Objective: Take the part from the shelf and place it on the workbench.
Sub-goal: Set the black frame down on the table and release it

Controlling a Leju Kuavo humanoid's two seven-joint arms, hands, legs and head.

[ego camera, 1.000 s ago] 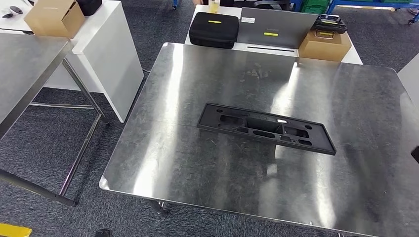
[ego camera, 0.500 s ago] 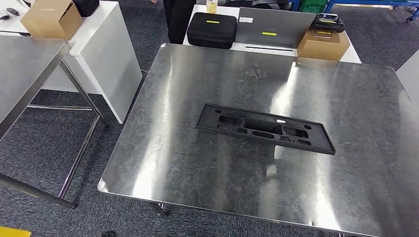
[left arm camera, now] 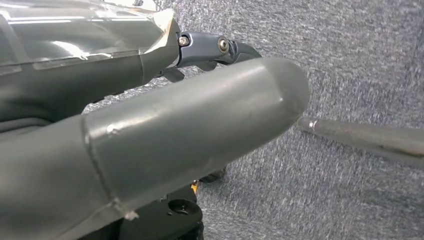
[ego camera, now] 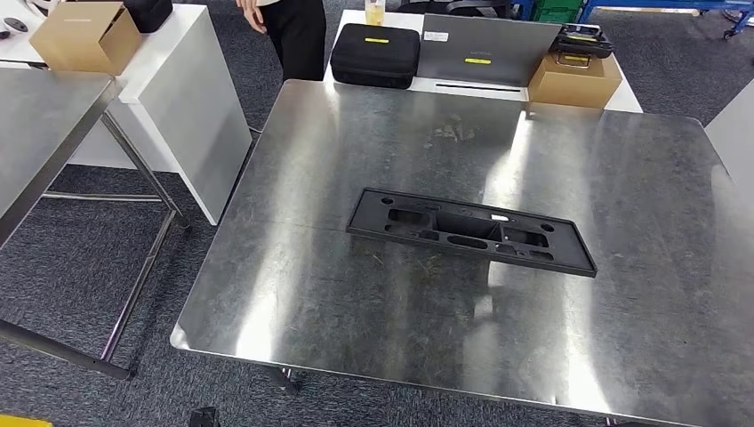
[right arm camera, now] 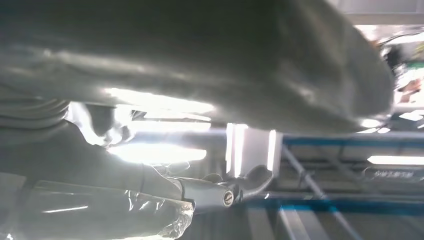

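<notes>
Up close, the left hand (left arm camera: 165,150) is a blur of grey thumb and cover over grey carpet (left arm camera: 360,60); its fingers are mostly hidden, so whether they are spread or curled cannot be told. The right hand (right arm camera: 200,70) is no clearer: thumb and cover glare against bright lights and blue framing, finger state unreadable.

Out on the steel workbench (ego camera: 373,338), the black part (ego camera: 469,230) lies flat near the middle, long side running left to right, nothing touching it.

Against a second ago, the whole picture has slid, so that is the camera moving. What is new is a person in dark clothes (ego camera: 293,36), cut off at the top edge, standing by the bench's far left corner.

Beyond the far edge sit a black case (ego camera: 374,54), a grey panel (ego camera: 489,52) and a cardboard box (ego camera: 573,80) on a white table. Far left, another cardboard carton (ego camera: 84,37) rests on a white cabinet (ego camera: 191,116).
</notes>
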